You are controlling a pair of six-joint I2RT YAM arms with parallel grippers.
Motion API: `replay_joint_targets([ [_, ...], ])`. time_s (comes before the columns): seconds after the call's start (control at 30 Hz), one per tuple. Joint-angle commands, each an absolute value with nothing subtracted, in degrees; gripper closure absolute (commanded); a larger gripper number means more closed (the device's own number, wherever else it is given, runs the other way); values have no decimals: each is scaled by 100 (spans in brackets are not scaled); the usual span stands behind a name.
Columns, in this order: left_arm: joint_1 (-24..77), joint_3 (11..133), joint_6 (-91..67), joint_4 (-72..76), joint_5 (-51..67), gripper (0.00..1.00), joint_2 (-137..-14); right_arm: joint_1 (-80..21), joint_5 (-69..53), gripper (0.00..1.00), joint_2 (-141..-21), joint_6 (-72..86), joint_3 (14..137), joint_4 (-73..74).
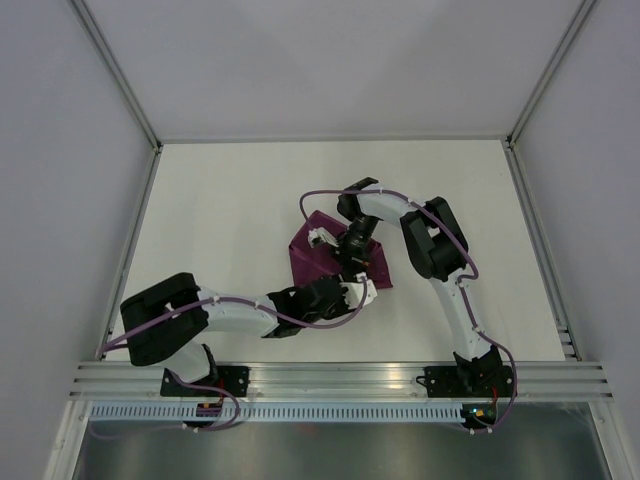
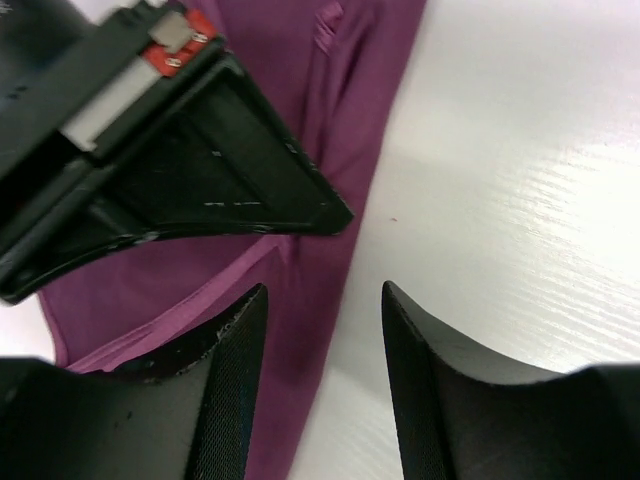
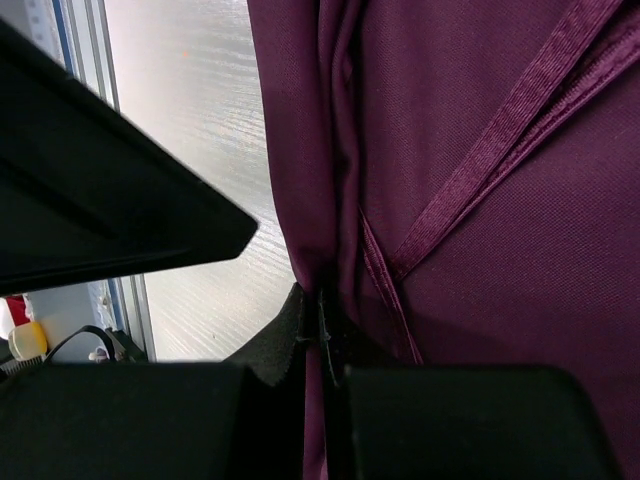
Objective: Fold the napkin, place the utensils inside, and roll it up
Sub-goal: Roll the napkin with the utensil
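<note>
The napkin point(image 1: 311, 260) is a bunched, folded magenta cloth in the middle of the white table. My right gripper point(image 3: 322, 312) is shut on a gathered fold of the napkin point(image 3: 500, 250), pinching it between the pads. From the top view the right gripper point(image 1: 350, 262) sits over the cloth. My left gripper point(image 2: 322, 292) stands open just beside it, its fingers point(image 2: 235, 380) straddling the napkin's edge point(image 2: 330, 200) without closing on it; seen from above, the left gripper point(image 1: 360, 288) is at the middle of the cloth's near edge. The utensils are hidden or out of view.
The black body of the right gripper point(image 2: 170, 170) fills the upper left of the left wrist view, very close to the left fingers. Bare white table point(image 1: 230, 200) lies around the cloth. A metal rail point(image 1: 340, 378) runs along the near edge, with frame posts at the sides.
</note>
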State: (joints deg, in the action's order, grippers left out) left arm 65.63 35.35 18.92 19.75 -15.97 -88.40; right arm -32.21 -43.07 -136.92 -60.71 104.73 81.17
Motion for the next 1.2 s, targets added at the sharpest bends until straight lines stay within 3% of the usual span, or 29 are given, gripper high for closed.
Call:
replay_joint_targets([
  [0.0,6583,3735,2232,2294,-1284,45,-9104,-3191,-3525,99,-14133,-6275,10406,7409],
  [0.33,6346,3806,2224,2443,-1274,45,-9711,-3173,-3533,99,-14142,-6231,10433,7392],
  [0.6,6170,3797,2136,2128,-959,54,-9887,-3147,-3595,100,-14168,-6223,10450,7427],
  [0.8,6109,4183,2057,1504,-239,89,-10134,-3112,-3674,99,-14168,-6197,10485,7471],
  [0.87,6003,4175,1995,1477,130,98,-10108,-3076,-3796,82,-14089,-6091,10477,7401],
  [0.9,5959,4149,1917,1477,271,98,-10081,-3024,-3858,75,-14054,-6065,10494,7400],
  [0.93,5837,4157,1881,1450,594,98,-10072,-2989,-3911,61,-13993,-5995,10512,7313],
  [1.0,5722,4114,1750,1459,834,98,-10055,-2849,-4121,50,-13730,-5724,10512,7164],
  [1.17,5327,4192,1503,1275,1774,98,-10168,-2252,-4736,40,-12852,-4889,10433,6391],
])
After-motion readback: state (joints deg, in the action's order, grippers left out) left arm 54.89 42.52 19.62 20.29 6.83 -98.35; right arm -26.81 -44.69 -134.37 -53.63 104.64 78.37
